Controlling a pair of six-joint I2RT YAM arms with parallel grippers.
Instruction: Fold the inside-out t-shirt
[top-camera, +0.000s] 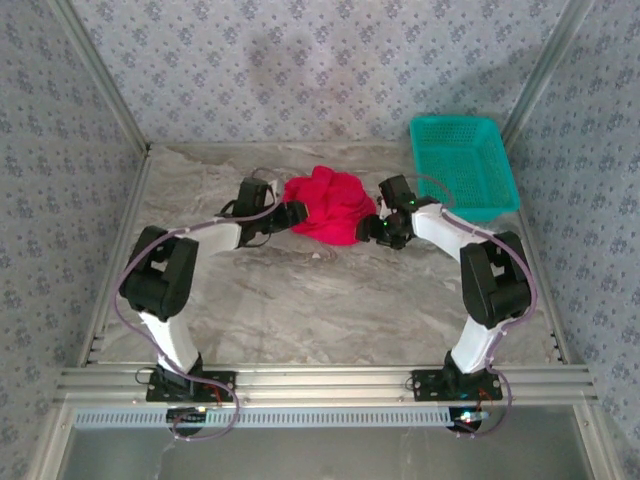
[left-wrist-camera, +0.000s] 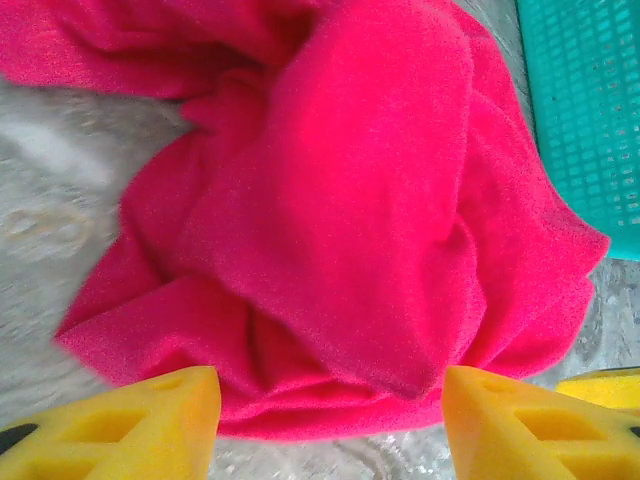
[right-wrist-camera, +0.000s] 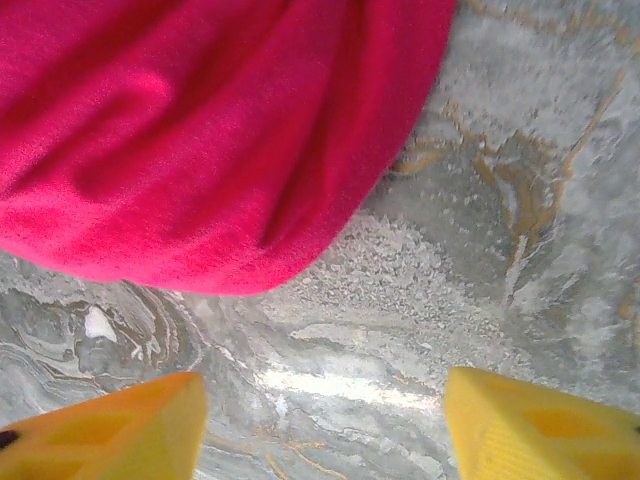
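Yellow fingers (left-wrist-camera: 140, 425) of the left gripper (left-wrist-camera: 330, 405) are standing apart at the edge of the bunched t-shirt (left-wrist-camera: 340, 200), mid-table; the right gripper (right-wrist-camera: 325, 400) is gaping over bare table (right-wrist-camera: 480, 250), risking closing on nothing.
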